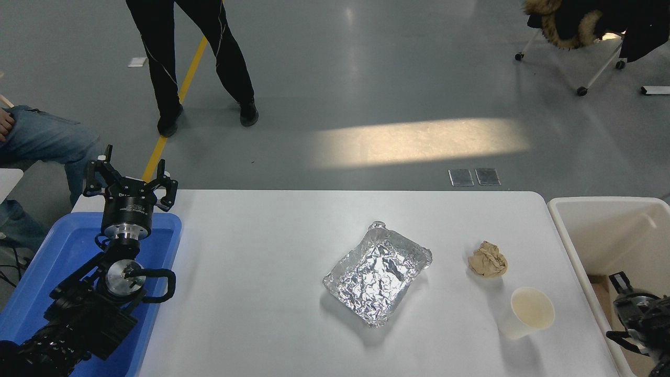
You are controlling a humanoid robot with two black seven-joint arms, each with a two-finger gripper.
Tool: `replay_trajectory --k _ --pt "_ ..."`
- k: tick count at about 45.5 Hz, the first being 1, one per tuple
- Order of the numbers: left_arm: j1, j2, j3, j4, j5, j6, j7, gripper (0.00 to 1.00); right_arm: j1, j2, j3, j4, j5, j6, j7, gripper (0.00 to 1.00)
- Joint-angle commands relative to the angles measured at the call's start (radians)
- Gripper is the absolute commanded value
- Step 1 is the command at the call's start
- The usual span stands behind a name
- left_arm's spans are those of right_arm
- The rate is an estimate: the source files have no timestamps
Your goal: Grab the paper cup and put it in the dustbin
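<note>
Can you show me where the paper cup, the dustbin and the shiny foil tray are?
paper cup [527, 313]: head view, on its cream inside, just below the rim.
dustbin [568, 229]: head view, on its left rim.
foil tray [378, 268]: head view, on its crinkled floor.

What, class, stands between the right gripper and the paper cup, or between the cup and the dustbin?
Nothing visible. The paper cup stands upright near the table's right edge, with bare table between it and the dustbin. The right gripper sits over the bin, beside the cup. The brown paper ball lies behind the cup.
</note>
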Motion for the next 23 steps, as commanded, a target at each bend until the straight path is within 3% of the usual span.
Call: replay_trajectory --k 1,23 --pt "-0.002 0.0 0.002 0.001 0.002 0.0 0.002 0.99 0.0 0.003 0.001 -0.001 0.0 -0.021 0.002 0.0" --pt "-0.002 0.0 0.0 0.001 0.002 0.0 0.002 0.99 0.046 0.001 -0.009 -0.001 0.0 -0.013 0.002 0.0"
